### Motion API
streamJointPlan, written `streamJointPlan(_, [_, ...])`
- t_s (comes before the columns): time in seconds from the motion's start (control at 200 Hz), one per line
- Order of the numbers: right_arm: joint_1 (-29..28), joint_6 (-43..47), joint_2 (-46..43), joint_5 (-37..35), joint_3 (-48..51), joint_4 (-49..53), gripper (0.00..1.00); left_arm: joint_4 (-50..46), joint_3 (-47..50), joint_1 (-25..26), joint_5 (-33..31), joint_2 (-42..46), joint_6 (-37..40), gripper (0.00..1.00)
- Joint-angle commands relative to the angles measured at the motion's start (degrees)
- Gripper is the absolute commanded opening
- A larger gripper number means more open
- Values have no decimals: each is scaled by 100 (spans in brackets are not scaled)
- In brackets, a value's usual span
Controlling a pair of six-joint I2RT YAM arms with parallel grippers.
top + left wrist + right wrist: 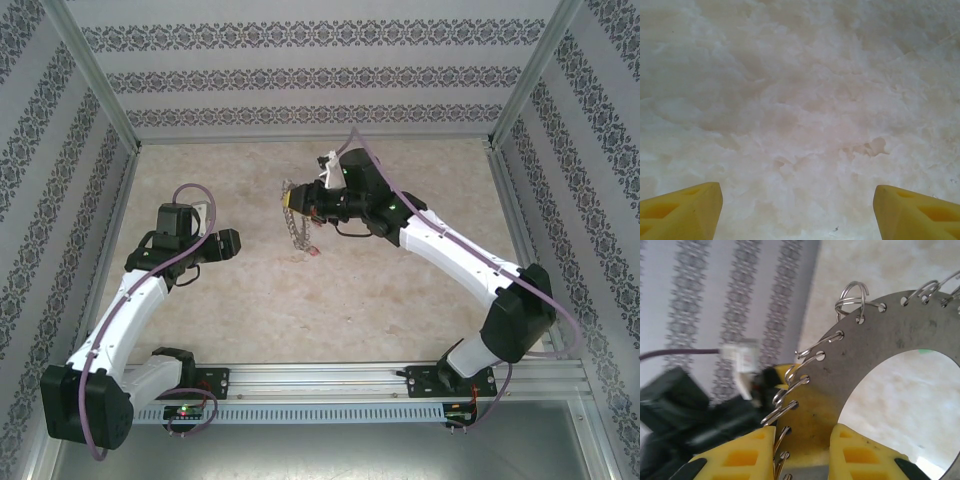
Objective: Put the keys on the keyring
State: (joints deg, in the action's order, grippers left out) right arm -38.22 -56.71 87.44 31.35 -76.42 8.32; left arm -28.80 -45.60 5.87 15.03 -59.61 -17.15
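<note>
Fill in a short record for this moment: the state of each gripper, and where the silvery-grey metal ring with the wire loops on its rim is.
left gripper: open, holding nothing, above the bare pale marbled table
right gripper: shut on the keyring
keyring: flat silvery-grey metal ring with a wide round hole and small wire loops through holes along its rim
keyring position: held on edge, its band between the yellow fingers
keyring contact with table: cannot tell
</note>
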Motion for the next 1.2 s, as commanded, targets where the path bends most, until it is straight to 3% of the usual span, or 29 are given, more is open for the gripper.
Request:
streamJointPlan(0.0, [52,-555,-161,328,45,-908,19,163,-129,-70,114,-55,31,79])
streamJointPlan(0.26, [45,-463,-262,66,380,-1452,19,164,-107,-70,154,-29,66,79])
streamJointPlan(0.455, [92,81,-246,-69,650,-921,19,164,-90,-74,28,29,91,80])
streamJointPlan(0.759, [-217,864,101,-987,819,432,18,252,-45,-75,99,-45,64,80])
streamJointPlan(1.069, [-1068,1284,1509,-2159,-228,1921,20,384,43,-77,32,-55,-7,80])
streamJointPlan(1.199, [-1275,1277,2269,-2150,-778,2123,22,329,10,-95,-119,-35,110,83])
